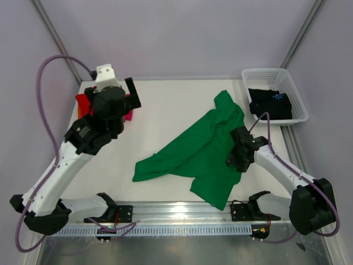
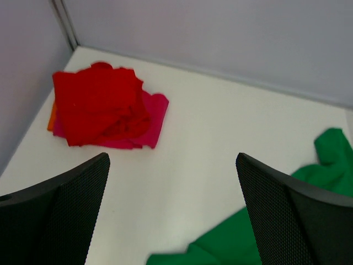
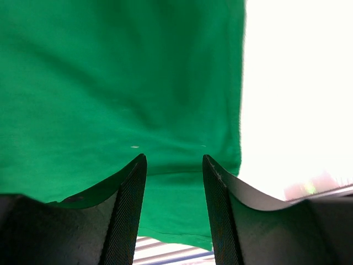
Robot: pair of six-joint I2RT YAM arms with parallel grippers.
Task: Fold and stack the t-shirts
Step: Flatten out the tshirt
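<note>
A bright green t-shirt [image 1: 198, 149] lies spread and crumpled across the middle of the table; it also shows in the left wrist view [image 2: 325, 171] and fills the right wrist view [image 3: 121, 83]. My right gripper [image 1: 240, 153] [image 3: 174, 159] hovers close over its right part, open, with only flat cloth showing between the fingers. At the far left a folded red t-shirt [image 2: 96, 105] [image 1: 83, 104] rests on a magenta-pink one [image 2: 155, 117]. My left gripper [image 1: 113, 98] [image 2: 172, 160] hangs wide open and holds nothing, high in front of that stack. A black t-shirt [image 1: 270, 104] with a blue print sits in the basket.
The white lattice basket [image 1: 298, 96] stands at the back right corner. Grey walls and frame posts close in the table's back and sides. A metal rail [image 1: 176, 212] with both arm bases runs along the near edge. A bit of orange cloth [image 2: 51, 118] peeks out under the stack.
</note>
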